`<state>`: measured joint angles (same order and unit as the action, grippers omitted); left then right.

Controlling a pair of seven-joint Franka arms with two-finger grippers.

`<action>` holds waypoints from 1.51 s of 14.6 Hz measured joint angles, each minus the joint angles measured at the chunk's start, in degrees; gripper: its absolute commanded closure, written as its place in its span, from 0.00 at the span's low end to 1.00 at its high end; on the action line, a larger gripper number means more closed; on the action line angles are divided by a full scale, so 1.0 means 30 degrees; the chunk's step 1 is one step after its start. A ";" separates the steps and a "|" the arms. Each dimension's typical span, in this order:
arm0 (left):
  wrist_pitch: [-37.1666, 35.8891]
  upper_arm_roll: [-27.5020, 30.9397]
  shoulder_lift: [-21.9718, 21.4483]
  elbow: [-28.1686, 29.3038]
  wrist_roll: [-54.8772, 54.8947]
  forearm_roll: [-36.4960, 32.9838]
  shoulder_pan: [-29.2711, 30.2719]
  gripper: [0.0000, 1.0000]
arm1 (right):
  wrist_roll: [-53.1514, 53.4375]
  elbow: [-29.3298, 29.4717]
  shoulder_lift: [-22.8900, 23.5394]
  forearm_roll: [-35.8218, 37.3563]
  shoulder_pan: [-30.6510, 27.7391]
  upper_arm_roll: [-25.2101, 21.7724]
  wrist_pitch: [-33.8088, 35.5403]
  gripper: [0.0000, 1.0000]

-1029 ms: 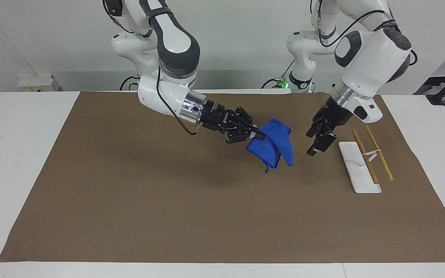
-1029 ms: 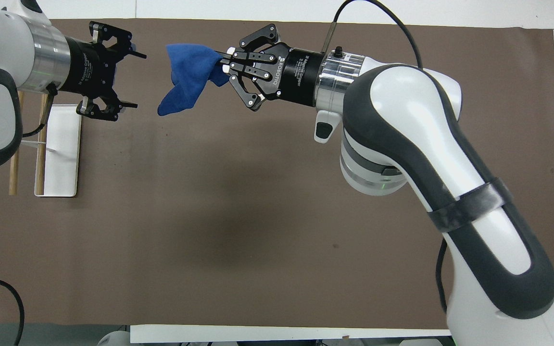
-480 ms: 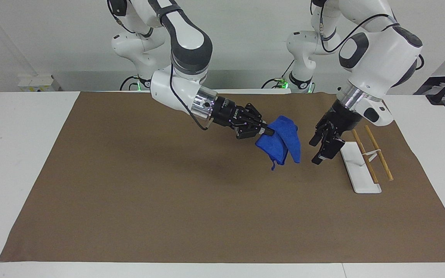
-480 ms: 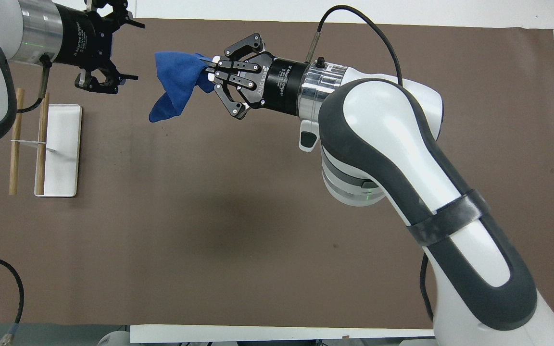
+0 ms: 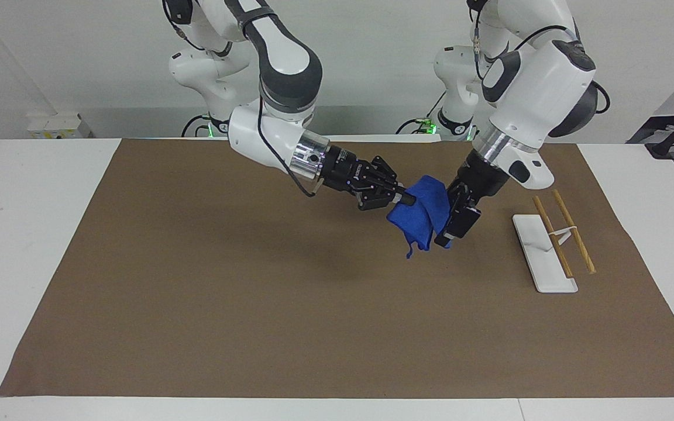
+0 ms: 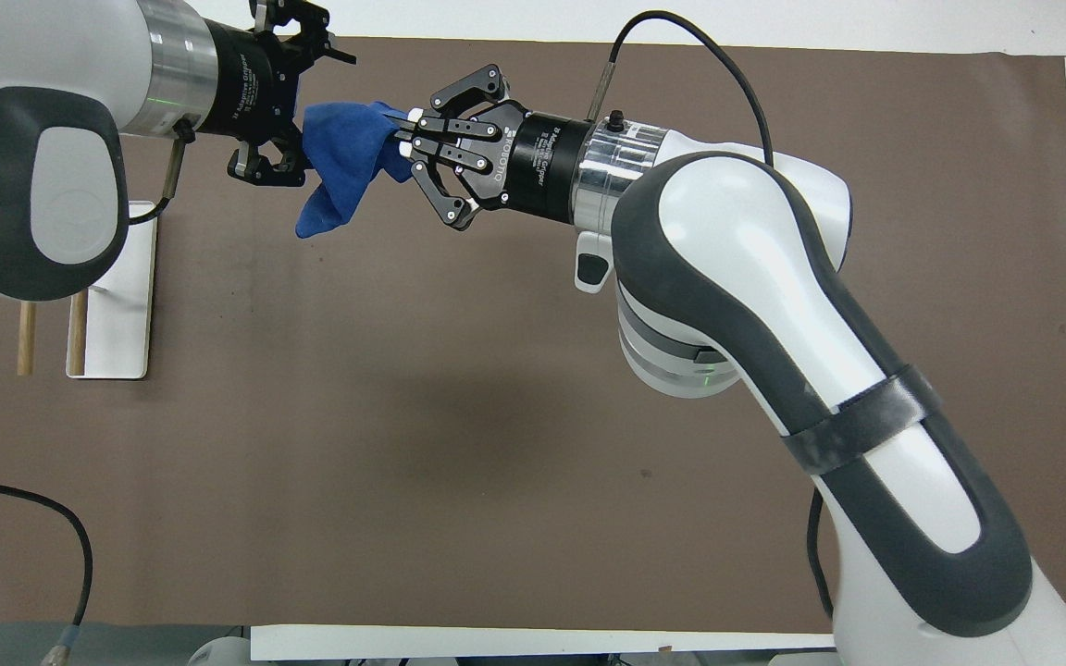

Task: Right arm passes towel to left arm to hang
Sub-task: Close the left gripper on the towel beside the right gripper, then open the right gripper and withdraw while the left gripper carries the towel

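Note:
The blue towel hangs in the air over the brown mat, bunched and drooping. My right gripper is shut on the towel's upper edge, its fingertips pinched together and its links splayed out. My left gripper comes in from the left arm's end and stands open. Its two fingers straddle the towel's free end, which lies between them. One left finger is hidden by the cloth in the facing view.
A small rack with a white base and two wooden rods stands toward the left arm's end of the table. The brown mat covers most of the white table.
The left gripper has swung from above the rack over to the towel and now straddles its free end. The right gripper carried the towel toward the left arm, then held still.

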<state>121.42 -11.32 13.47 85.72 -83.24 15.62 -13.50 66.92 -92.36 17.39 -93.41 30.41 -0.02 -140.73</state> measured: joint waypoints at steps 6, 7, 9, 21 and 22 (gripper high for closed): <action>0.0021 0.0022 0.0051 -0.0002 0.0000 -0.0006 0.0027 0.84 | 0.0000 0.0000 0.0000 0.0000 0.0000 0.0000 -0.0002 1.00; 0.0009 0.0025 0.0056 -0.0002 0.0000 -0.0006 0.0049 0.91 | 0.0000 0.0000 0.0000 0.0000 0.0000 0.0000 -0.0002 1.00; -0.0008 0.0037 0.0065 -0.0002 0.0002 -0.0011 0.0094 1.00 | 0.0000 0.0000 0.0000 0.0000 0.0000 0.0000 -0.0003 1.00; -0.2944 0.1054 0.0013 -0.0342 0.9211 -0.3977 0.0207 1.00 | -0.4416 0.0038 -0.0010 0.2044 0.0009 0.0002 0.0064 0.00; -0.3301 0.1352 -0.0029 -0.0383 0.9402 -0.3982 0.0230 1.00 | -0.5157 0.0039 -0.0011 0.3615 -0.0008 -0.0015 0.0178 0.00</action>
<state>111.52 -7.26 13.38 84.57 -55.03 3.67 -12.81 51.45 -92.25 17.36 -82.57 30.39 -0.06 -140.20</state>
